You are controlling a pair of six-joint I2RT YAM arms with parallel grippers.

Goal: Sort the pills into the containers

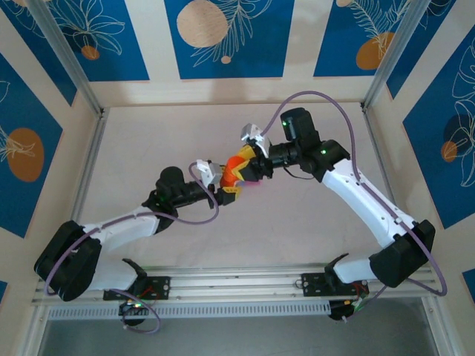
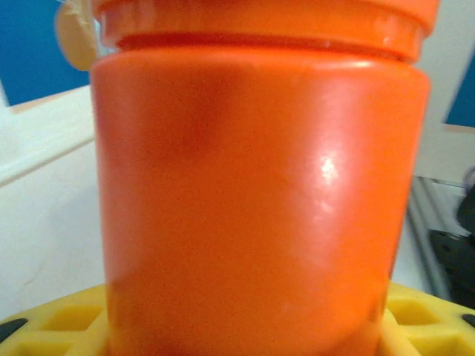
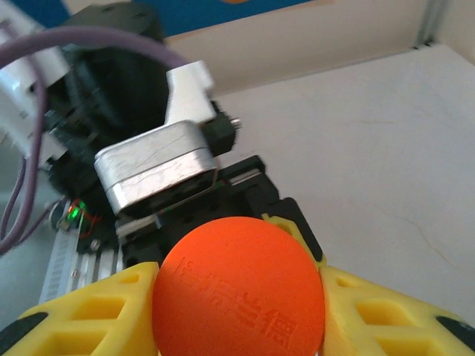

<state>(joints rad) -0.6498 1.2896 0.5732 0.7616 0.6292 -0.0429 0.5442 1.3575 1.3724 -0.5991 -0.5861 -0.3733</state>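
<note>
Orange bottle (image 2: 252, 185) was clamped at its body by left gripper (image 1: 225, 191); right gripper (image 1: 251, 165) closed on cap (image 3: 239, 293), mid-table (image 1: 312, 222). Pill box (image 1: 261, 185): pink end beside grippers, rest hidden.

Glossy orange pill bottle (image 2: 252, 200), lid closed, gripped round its smooth body between the yellow fingers of the left tool (image 1: 228, 191), with its round cap (image 3: 239, 289), embossed with raised lettering, pinched between the right tool (image 1: 251, 167) fingers.
</note>
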